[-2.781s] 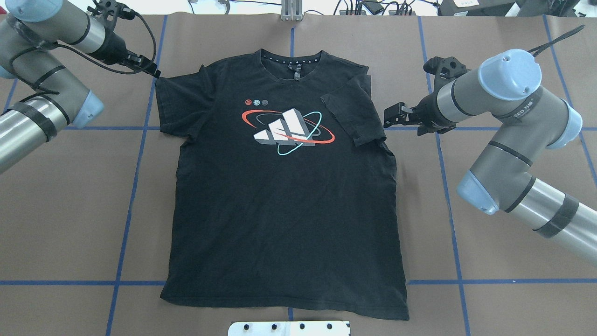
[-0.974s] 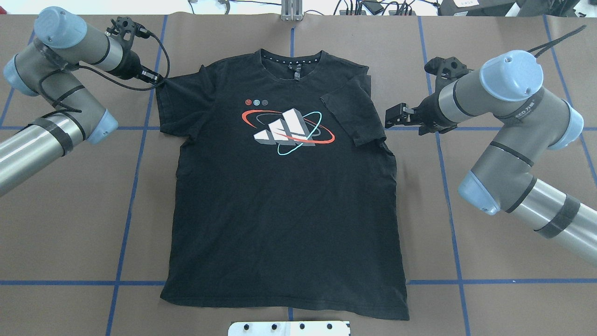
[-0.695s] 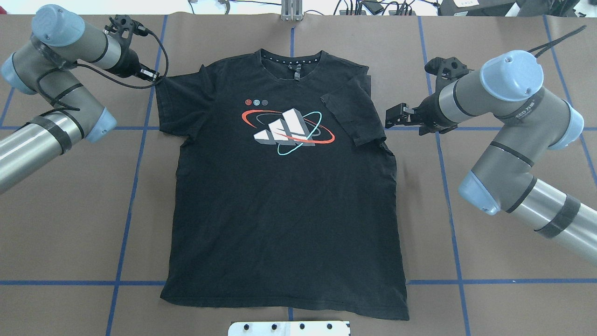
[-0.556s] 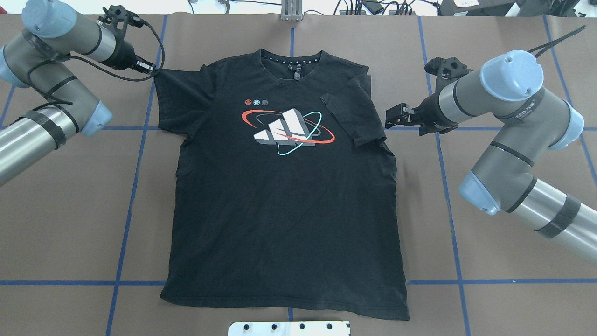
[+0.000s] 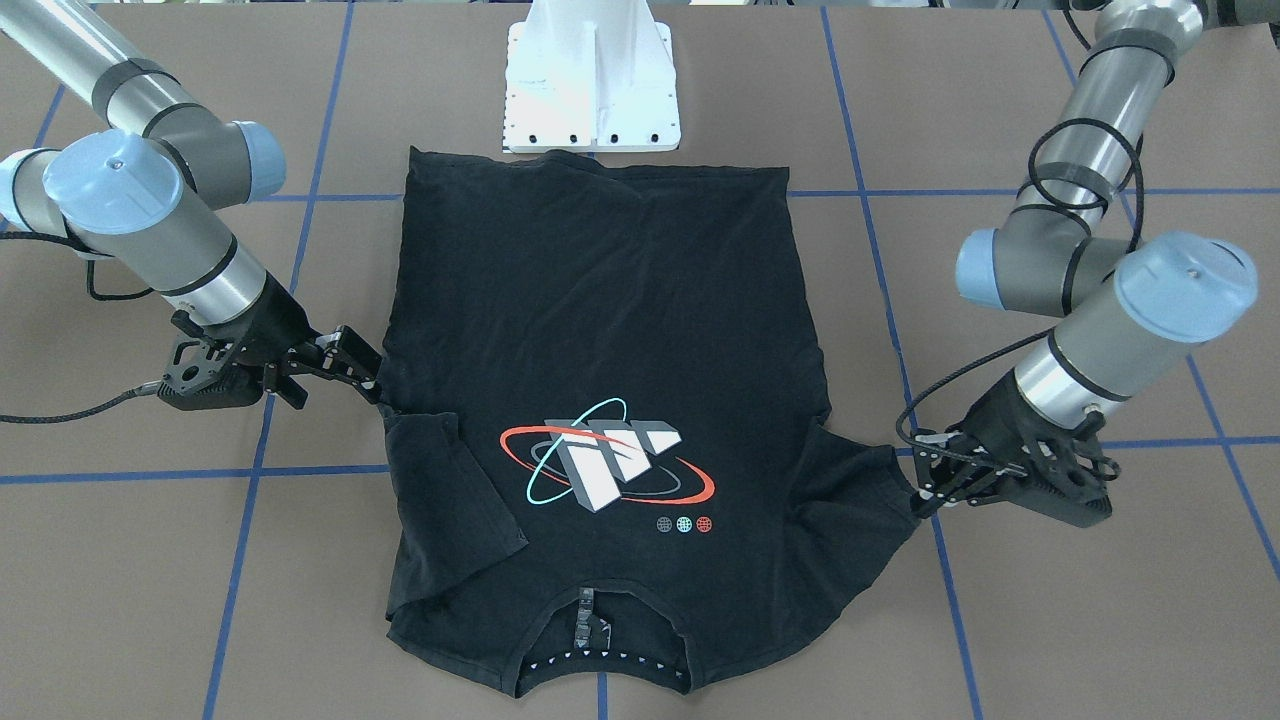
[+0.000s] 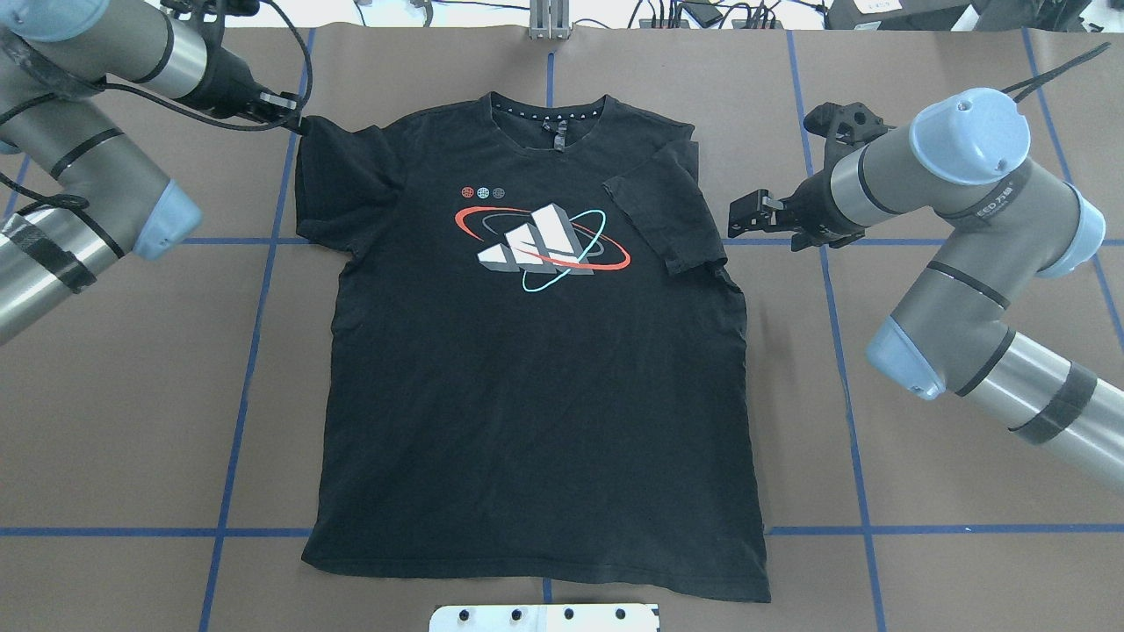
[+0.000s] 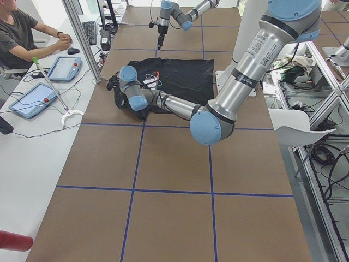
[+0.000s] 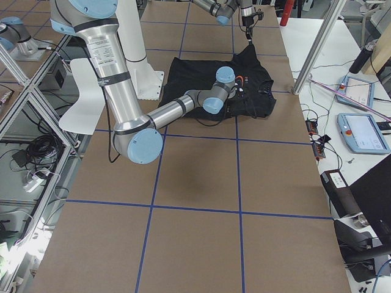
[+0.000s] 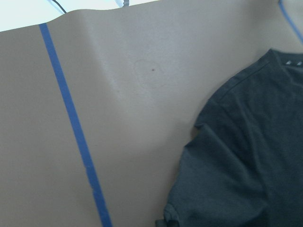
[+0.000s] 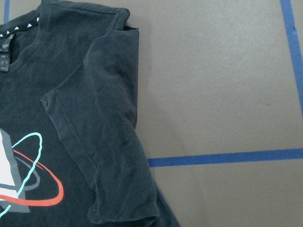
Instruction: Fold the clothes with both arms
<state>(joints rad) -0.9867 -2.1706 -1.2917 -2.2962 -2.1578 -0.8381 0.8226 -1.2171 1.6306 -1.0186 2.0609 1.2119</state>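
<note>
- The black t-shirt lies flat on the bench, print up, with its collar away from the robot and its hem near the robot's base.
- One fold is done: the right sleeve lies turned in over the chest, beside the print.
- The left fingers pinch the outer corner of the left sleeve; that fold looks barely begun.
- The right fingers hover spread, holding nothing, just beside the folded sleeve.
- Left to do, as I judge it: the second sleeve, then the body folds, which is most of the work.
</note>
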